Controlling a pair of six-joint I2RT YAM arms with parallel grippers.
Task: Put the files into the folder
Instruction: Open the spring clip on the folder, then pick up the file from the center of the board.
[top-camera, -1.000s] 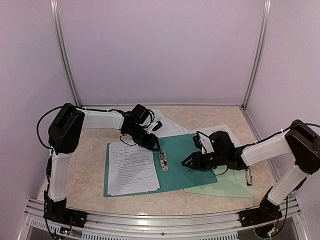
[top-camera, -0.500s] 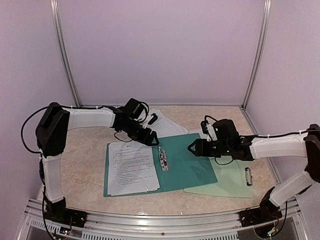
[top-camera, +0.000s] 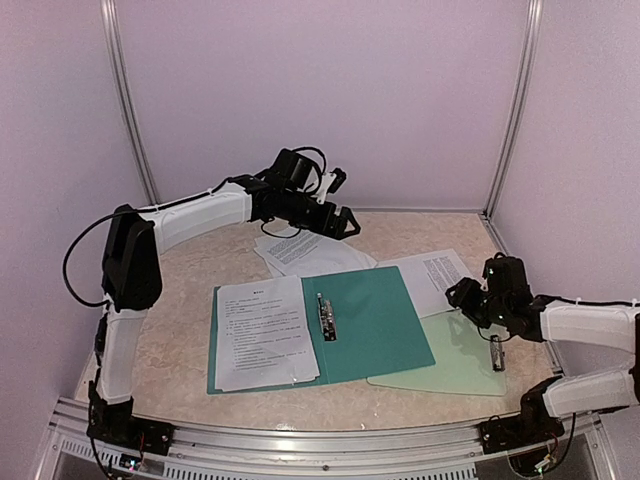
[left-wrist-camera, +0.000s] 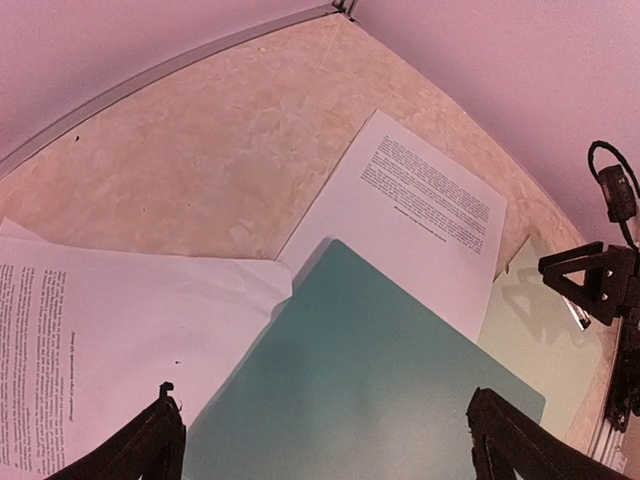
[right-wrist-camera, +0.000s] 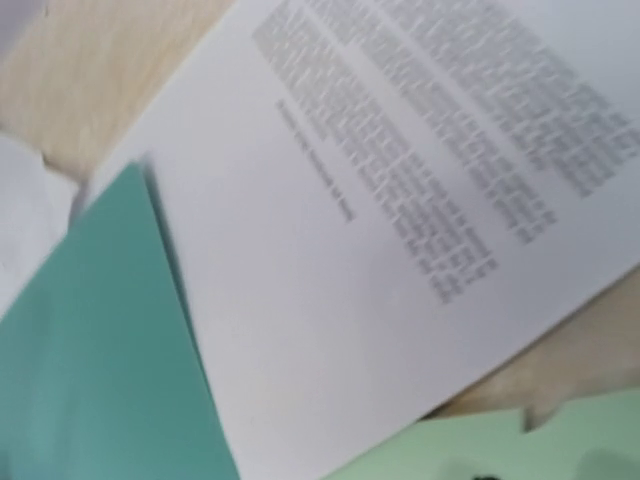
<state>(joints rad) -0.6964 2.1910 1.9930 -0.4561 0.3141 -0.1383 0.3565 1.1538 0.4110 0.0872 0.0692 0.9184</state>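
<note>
folder open, sheet on its left half, left tool spread

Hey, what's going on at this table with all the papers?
Two robot arms are filing printed sheets into a dark green folder, which lies open on the table. One sheet lies on its left half. Others lie outside: the far sheets behind it and a right-hand sheet beside a pale green clipboard. The left gripper hovers open and empty above the far sheets; the right gripper hangs near the right-hand sheet, apparently holding nothing.
</note>
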